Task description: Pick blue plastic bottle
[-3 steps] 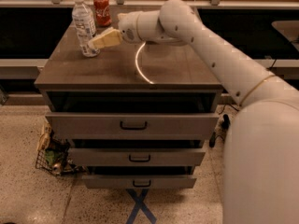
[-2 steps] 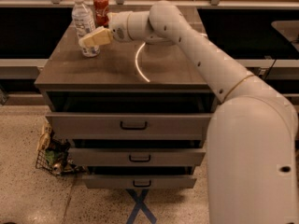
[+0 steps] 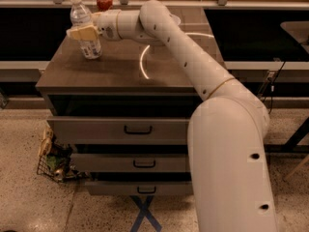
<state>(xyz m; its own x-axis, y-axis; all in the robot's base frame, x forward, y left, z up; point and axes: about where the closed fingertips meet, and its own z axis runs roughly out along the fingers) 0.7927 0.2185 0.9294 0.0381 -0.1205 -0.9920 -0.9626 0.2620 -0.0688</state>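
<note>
The blue plastic bottle (image 3: 91,46) is a tall clear bottle with a white cap and a pale label. It stands tipped a little to the left at the back left of the dark cabinet top (image 3: 116,76). My gripper (image 3: 83,32) reaches in from the right at the bottle's mid-height. One tan finger (image 3: 81,31) crosses the bottle's front and the other is hidden behind it. The jaws look open around the bottle. The bottle's base rests on the top.
A short red soda can (image 3: 103,1) stands just behind and to the right of the bottle. My white arm (image 3: 231,144) fills the right foreground. The cabinet has three drawers (image 3: 137,129). A wire basket (image 3: 54,158) sits on the floor at its left.
My gripper has moved left and farther back, from beside the bottle's lower right to straddling its middle. The can has stayed in place, but the bottle's top has tipped a little to the left.
</note>
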